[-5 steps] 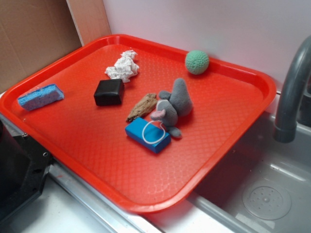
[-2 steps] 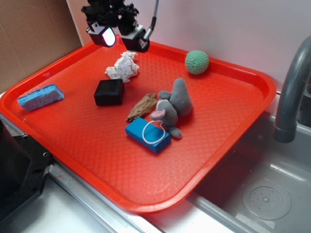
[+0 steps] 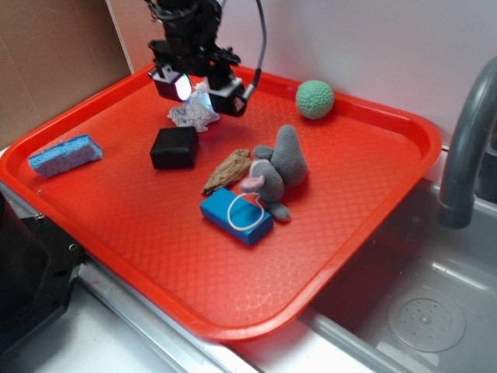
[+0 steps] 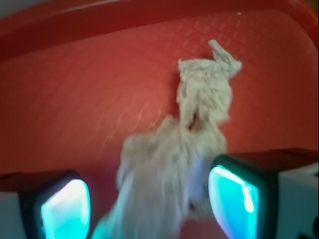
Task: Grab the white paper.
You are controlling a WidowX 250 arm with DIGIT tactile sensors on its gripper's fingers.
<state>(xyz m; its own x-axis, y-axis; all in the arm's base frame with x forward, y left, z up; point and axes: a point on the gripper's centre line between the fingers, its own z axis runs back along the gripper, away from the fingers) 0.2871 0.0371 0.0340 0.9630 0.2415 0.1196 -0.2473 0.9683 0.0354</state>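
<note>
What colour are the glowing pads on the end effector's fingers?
Cyan-turquoise, framed in black, on the fingers; clearest in the wrist view, straddling the white paper.

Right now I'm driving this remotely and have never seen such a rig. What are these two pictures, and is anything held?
The black machine is a robot arm ending in a gripper, two fingers with lit pads. One picture is from a side camera looking down on a red tray beside a sink. The other is from a camera on the wrist, looking between the fingers. On the tray lie the white paper, a black block, a blue sponge, a green ball, a grey plush, a blue box and a brown piece. The open fingers straddle the paper; nothing is held yet.
</note>
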